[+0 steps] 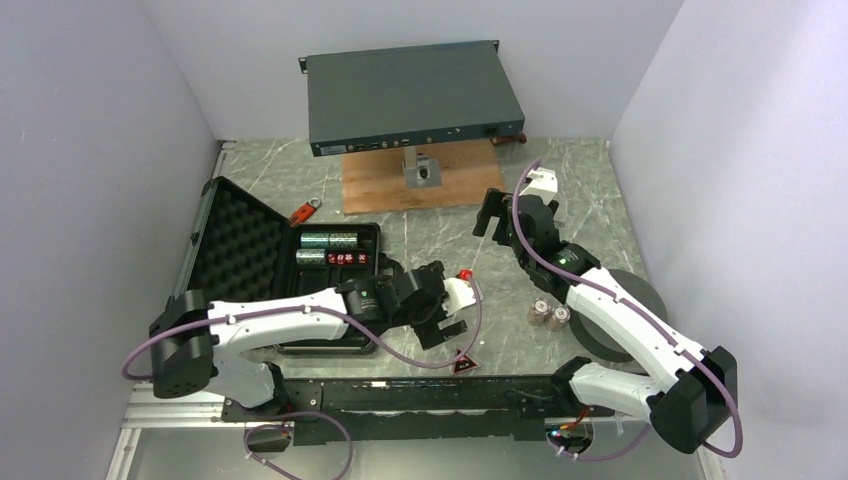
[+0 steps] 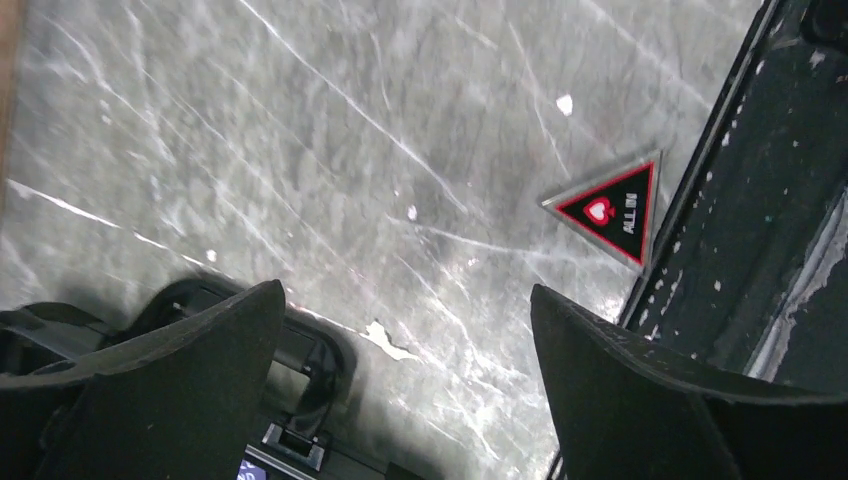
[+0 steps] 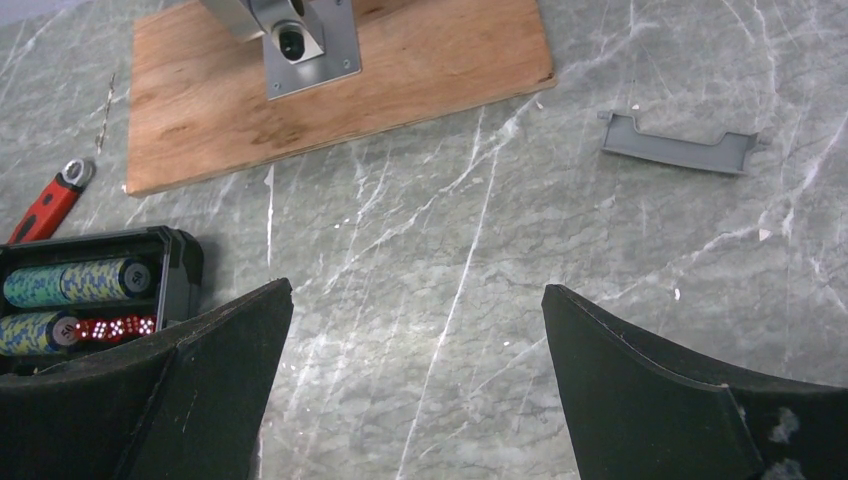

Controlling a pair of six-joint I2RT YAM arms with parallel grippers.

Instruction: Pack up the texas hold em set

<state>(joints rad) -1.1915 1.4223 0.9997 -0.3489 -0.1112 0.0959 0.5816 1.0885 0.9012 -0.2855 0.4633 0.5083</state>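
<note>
Left claw [image 2: 405,300] gaping, glossy triangular marker [image 2: 610,208]

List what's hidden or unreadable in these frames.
- Top view: the near half of the black case tray is covered by the left arm.
- Top view: loose chip stacks are too small to count.
- Top view: dark ring is partly under the right arm.
- Right wrist view: the case is cut off by the left edge.

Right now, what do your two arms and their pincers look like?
Both the left arm and right arm have white link shells, bulky black joints and a purple cable looping alongside. The left pincer and right pincer each carry two broad, matte black fingers tapering to points.
</note>
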